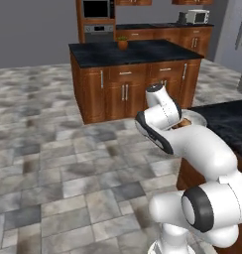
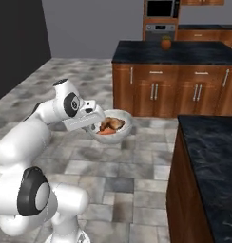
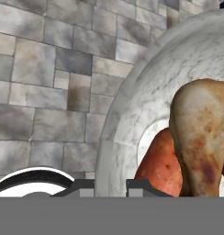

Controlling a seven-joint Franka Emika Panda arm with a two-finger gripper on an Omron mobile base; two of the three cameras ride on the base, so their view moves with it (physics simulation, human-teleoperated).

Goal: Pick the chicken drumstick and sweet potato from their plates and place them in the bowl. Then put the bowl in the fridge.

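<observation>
So the gripper [image 2: 100,124] is clamped tight on the rim of the bowl [image 2: 119,132], holding it up in the air over the stone tile floor [image 2: 137,161] with the chicken drumstick [image 3: 203,133] and sweet potato [image 3: 162,165] sitting inside it, just off the near dark counter [image 2: 208,156].

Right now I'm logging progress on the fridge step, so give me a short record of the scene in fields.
gripper: gripper shut on the rim of the bowl
bowl: held up in the air above the tile floor, resting on nothing
bowl contents: chicken drumstick and sweet potato, lying against each other
nearby: dark counter to the robot's right
food step: both items in the bowl
fridge step: not yet done
</observation>
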